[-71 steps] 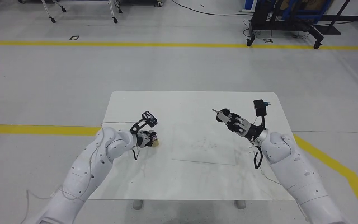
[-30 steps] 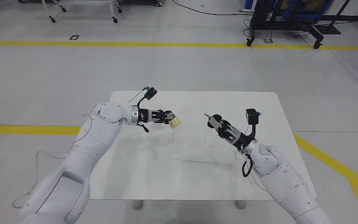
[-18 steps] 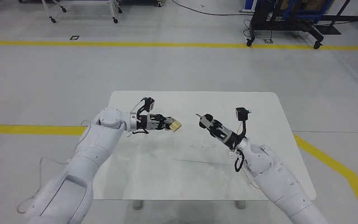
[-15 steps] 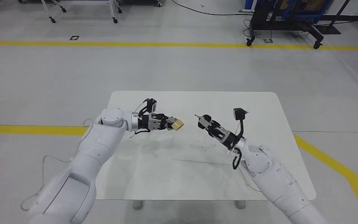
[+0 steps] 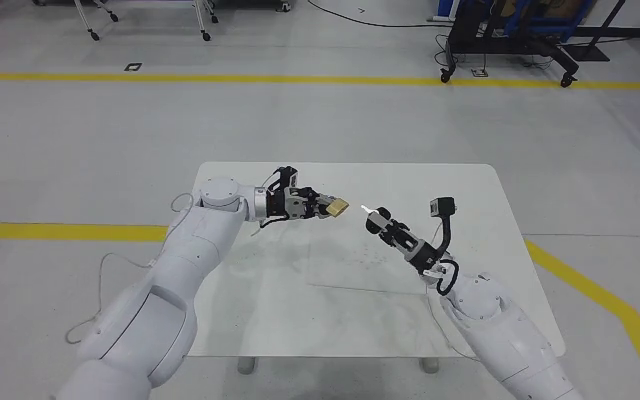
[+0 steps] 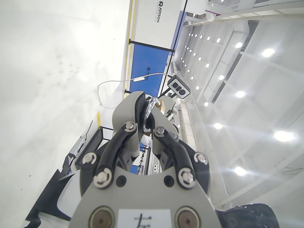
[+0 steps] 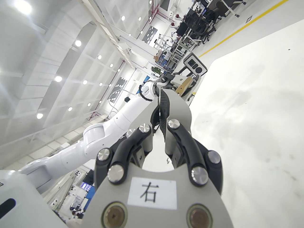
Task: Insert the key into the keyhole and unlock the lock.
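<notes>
In the top view my left gripper is shut on a brass padlock and holds it above the middle of the white table. The left wrist view has its fingers closed on the silver shackle. My right gripper is shut on a thin silver key whose tip points at the padlock, a small gap away. In the right wrist view the right gripper is closed, and beyond it the padlock hangs in the left gripper.
The table's far edge lies just behind both grippers. Faint scuff marks dot the tabletop below them. Yellow floor lines run past the table on both sides.
The left arm has lifted the padlock off the table's left part and carried it right to the middle. The right arm brought the key leftward, and the gap between key and padlock has shrunk.
</notes>
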{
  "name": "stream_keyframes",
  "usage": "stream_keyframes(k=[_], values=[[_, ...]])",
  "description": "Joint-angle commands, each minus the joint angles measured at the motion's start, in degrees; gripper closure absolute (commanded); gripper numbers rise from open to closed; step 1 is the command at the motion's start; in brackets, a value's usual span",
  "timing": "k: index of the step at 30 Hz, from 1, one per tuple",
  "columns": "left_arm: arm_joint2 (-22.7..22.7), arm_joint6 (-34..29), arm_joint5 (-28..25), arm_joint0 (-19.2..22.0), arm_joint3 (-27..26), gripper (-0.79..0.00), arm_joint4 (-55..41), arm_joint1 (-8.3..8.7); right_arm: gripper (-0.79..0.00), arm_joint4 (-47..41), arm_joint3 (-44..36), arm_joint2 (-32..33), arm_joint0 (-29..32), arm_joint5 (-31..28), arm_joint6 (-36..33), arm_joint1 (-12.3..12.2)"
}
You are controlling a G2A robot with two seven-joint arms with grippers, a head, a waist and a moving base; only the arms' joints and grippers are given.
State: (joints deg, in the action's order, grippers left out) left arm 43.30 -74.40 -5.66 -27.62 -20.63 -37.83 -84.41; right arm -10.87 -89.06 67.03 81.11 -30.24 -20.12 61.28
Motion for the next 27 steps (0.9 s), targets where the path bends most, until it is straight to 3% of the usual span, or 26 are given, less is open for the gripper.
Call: stream_keyframes(k=[1,9,11,12,14,19,27], values=[[0.0,0.0,0.0,0.0,-0.1,0.0,0.0,0.03,0.0,0.1,0.1,-0.1,-0.1,-0.1,0.1,0.0],[0.0,0.0,0.0,0.0,-0.1,0.0,0.0,0.03,0.0,0.1,0.1,-0.1,-0.1,-0.1,0.1,0.0],[0.1,0.4,0.1,-0.4,0.0,0.0,-0.2,0.05,0.0,-0.4,-0.3,-0.8,-0.1,2.3,-1.5,0.1],[0.8,2.9,2.7,-1.8,1.5,0.0,-1.7,0.17,0.0,-1.6,-0.4,-0.9,-0.1,3.6,-2.0,0.2],[1.1,1.8,1.0,-2.1,-3.3,0.0,-1.0,0.37,0.0,-5.5,-0.7,-0.9,-0.1,8.5,-4.0,0.2],[2.0,3.5,1.3,-2.8,-8.8,0.0,1.9,1.66,0.0,-15.0,-6.3,2.0,3.6,14.9,-8.6,-0.3],[4.9,6.2,1.4,-7.3,-17.0,0.0,3.3,3.6,0.0,-13.2,-12.4,3.7,7.8,21.3,-5.9,-0.5]])
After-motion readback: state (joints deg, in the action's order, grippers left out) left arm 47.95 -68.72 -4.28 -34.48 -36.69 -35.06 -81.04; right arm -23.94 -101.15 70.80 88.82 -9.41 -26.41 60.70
